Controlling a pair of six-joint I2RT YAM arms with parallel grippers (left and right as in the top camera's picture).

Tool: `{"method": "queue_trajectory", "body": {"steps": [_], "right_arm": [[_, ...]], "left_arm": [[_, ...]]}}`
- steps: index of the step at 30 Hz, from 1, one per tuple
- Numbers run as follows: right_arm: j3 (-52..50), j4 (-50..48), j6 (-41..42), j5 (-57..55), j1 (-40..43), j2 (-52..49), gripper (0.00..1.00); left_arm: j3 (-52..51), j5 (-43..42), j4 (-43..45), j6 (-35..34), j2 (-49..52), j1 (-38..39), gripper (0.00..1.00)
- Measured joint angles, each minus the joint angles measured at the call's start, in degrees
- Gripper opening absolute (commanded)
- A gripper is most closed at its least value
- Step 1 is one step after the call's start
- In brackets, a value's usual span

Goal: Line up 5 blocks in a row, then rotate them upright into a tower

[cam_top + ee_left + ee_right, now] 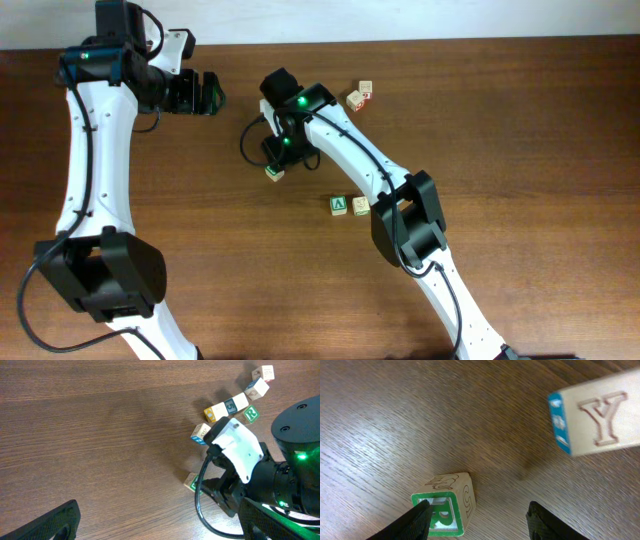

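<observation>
A pale-wood block (451, 502) with a green-framed face lies on the table between the fingers of my right gripper (477, 510). The left finger (415, 521) overlaps that green face, and a wide gap separates the block from the right finger (545, 525), so the gripper is open. Overhead, the same block (274, 172) sits just below the right gripper (276, 158). A block (600, 415) with a Y and a blue side is at upper right. Two more blocks (339, 204) (360, 206) lie mid-table. My left gripper (205, 92) hangs open at upper left, holding nothing.
The left wrist view shows a cluster of cubes, among them a green R cube (251, 413), a yellow-edged one (216, 411) and a blue-sided one (201, 433). A cube with red marks (366, 89) and a neighbour (356, 99) lie at the far side. The right arm (400, 215) crosses the middle.
</observation>
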State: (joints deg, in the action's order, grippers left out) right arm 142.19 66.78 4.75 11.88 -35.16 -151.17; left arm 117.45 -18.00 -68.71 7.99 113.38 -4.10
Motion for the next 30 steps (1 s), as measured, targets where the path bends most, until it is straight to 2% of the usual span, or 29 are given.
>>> {"method": "queue_trajectory", "body": {"steps": [8, 9, 11, 20, 22, 27, 30], "right_arm": [[-0.28, -0.26, -2.69, 1.66, -0.63, 0.0, 0.6], [-0.37, -0.24, -2.93, 2.32, -0.63, 0.0, 0.57], [-0.57, 0.02, -3.02, 3.61, -0.63, 0.0, 0.57], [-0.59, 11.41, 5.29, 5.81, -0.35, 0.0, 0.58], [-0.59, 14.34, 5.66, 5.49, -0.17, 0.0, 0.61], [-1.03, 20.2, 6.05, 1.64, 0.9, -0.07, 0.62], [-1.01, 20.2, 6.05, 0.76, 1.2, -0.07, 0.62]], "left_arm": [[0.0, 0.0, 0.0, 0.0, 0.0, 0.0, 0.99], [0.0, 0.0, 0.0, 0.0, 0.0, 0.0, 0.99], [0.0, 0.0, 0.0, 0.0, 0.0, 0.0, 0.99], [0.0, 0.0, 0.0, 0.0, 0.0, 0.0, 0.99], [0.0, 0.0, 0.0, 0.0, 0.0, 0.0, 0.99], [0.0, 0.0, -0.02, 0.0, 0.0, 0.0, 0.99], [0.0, 0.0, 0.0, 0.0, 0.0, 0.0, 0.99]]}}
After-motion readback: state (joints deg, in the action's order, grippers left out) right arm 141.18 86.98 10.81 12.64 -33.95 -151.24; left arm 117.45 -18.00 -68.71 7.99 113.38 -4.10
